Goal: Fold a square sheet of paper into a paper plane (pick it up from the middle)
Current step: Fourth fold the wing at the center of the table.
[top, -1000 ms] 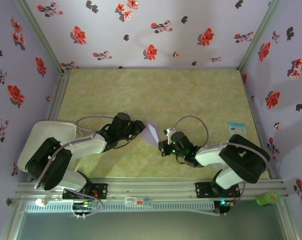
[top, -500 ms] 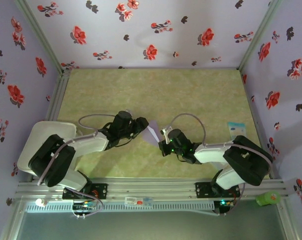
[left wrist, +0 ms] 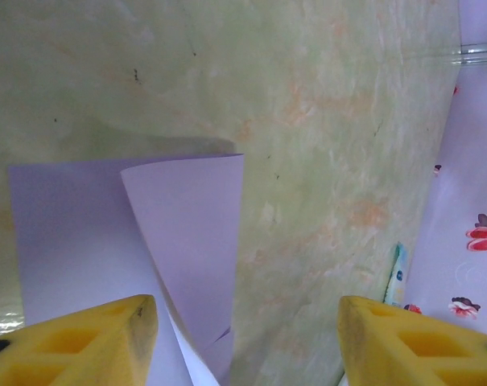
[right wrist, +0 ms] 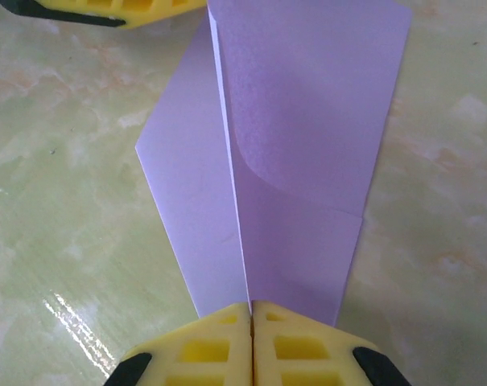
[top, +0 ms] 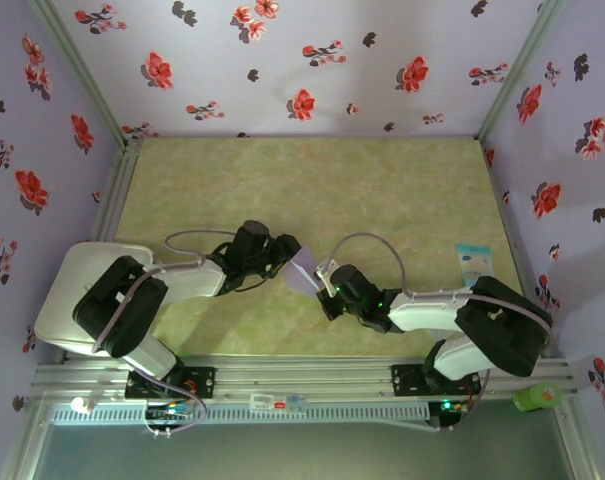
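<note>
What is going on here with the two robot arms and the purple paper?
The two arms are folding a sheet of thin pale lavender paper near the middle of the green marbled table. The right gripper is shut on one end of the sheet, pinching it where the folded layers meet. The left gripper stands open at the opposite end and grips nothing. The sheet is only partly folded, with a long crease and one flap curling up, so it is not yet a plane.
</note>
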